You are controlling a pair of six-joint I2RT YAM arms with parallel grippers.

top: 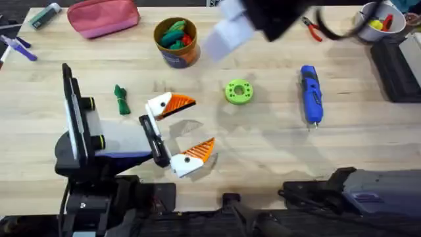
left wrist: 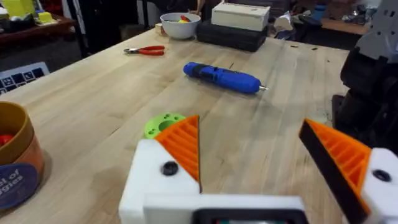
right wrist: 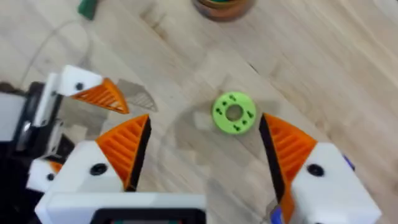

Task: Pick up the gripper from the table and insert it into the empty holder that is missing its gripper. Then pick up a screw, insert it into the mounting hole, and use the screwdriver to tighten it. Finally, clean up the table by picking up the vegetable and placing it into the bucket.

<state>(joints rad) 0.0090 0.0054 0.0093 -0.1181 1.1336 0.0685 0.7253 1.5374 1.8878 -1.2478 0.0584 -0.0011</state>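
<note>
The green toy vegetable [top: 121, 100] lies on the worktop [top: 263, 151], near the spread left hand [top: 181, 130]. It looks light and bumpy, so pinch its middle. The right hand [right wrist: 202, 149] hangs spread above the green disc [right wrist: 234, 113]. The bucket [top: 176, 41] already holds toys; the blue screwdriver [top: 310, 93] lies well apart.

You see the right arm [top: 263, 20] only as a large dark blur under the overhead camera. The bucket [right wrist: 224, 7] is cut by the right wrist view's edge; its label text [left wrist: 13, 186] is only partly readable in the left wrist view.
</note>
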